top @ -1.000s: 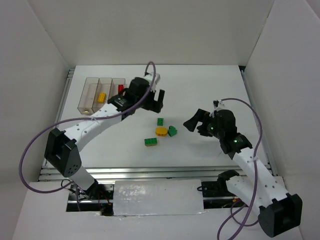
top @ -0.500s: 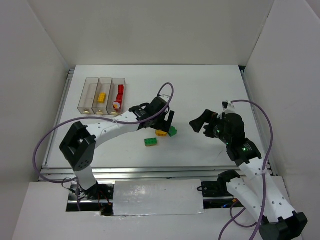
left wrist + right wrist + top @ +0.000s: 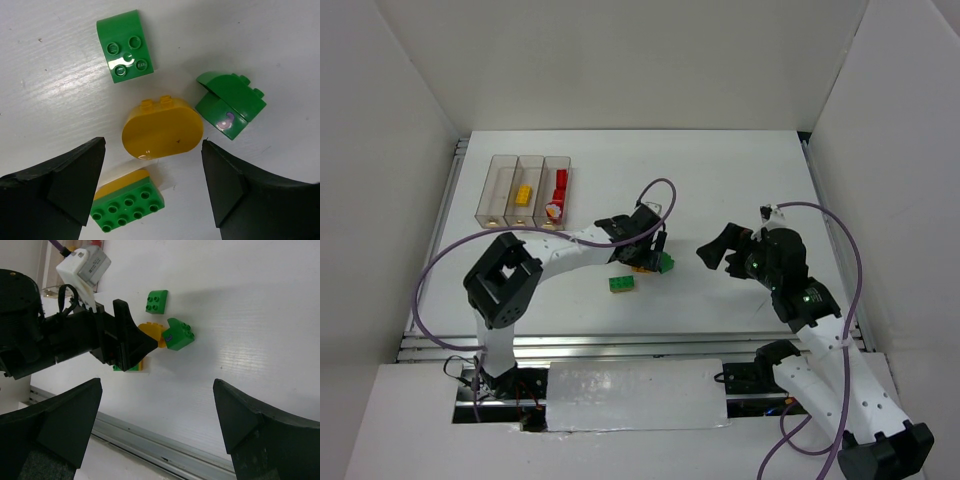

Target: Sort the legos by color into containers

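Note:
The yellow oval lego (image 3: 162, 131) lies flat between the fingertips of my open left gripper (image 3: 153, 150), with small gaps on both sides. Around it lie a green curved lego (image 3: 125, 46), a green sloped lego (image 3: 230, 104) and a green-on-yellow studded lego (image 3: 127, 207). From above, the left gripper (image 3: 645, 250) covers the yellow one; the sloped green lego (image 3: 666, 263) and the studded green lego (image 3: 621, 284) show. The containers (image 3: 503, 180) hold a yellow lego (image 3: 523, 195) and red legos (image 3: 560, 180). My right gripper (image 3: 720, 248) hovers open and empty, right of the cluster.
White walls enclose the table on three sides. A metal rail (image 3: 165, 440) runs along the near edge, below the right gripper (image 3: 157, 410). The left arm's cable (image 3: 660, 190) loops above the legos.
My left gripper came from beside the containers down over the lego cluster, and its jaws have narrowed slightly round the yellow lego. The right arm shifted slightly.

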Controlling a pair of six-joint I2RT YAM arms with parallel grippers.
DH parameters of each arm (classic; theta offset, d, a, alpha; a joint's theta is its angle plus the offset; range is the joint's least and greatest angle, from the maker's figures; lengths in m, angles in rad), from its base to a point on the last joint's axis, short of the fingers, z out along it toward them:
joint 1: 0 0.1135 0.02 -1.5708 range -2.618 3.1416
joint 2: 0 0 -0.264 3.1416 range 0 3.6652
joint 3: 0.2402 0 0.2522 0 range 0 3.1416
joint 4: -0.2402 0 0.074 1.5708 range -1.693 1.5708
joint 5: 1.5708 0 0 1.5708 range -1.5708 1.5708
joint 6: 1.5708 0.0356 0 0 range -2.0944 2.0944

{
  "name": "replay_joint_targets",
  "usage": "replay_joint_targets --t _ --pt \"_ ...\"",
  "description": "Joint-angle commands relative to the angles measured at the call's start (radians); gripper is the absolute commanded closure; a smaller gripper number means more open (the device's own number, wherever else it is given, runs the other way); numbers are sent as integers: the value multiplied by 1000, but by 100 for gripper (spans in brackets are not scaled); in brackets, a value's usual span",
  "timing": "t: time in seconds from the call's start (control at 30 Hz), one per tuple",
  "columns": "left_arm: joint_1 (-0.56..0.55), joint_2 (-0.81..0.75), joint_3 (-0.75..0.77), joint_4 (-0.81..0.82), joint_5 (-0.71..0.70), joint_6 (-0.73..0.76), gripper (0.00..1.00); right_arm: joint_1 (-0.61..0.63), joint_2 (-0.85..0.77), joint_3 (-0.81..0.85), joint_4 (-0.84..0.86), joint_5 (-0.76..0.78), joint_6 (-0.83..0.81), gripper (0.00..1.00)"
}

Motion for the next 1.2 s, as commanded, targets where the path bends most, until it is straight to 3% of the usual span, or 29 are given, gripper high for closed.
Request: replay_joint_targets --t 0.0,0.87,0.97,1.17 --pt "-4 26 29 18 -31 -20 11 -4 -5 -1 22 -11 -20 0" --pt "-4 132 88 18 -28 -23 13 -4 -2 -25 48 -46 -32 0" --pt "-4 138 89 15 -29 -18 20 -4 -4 -28 55 -52 -30 0" --pt "-4 126 94 -1 -34 -15 52 -4 -5 -22 52 -49 -34 0"
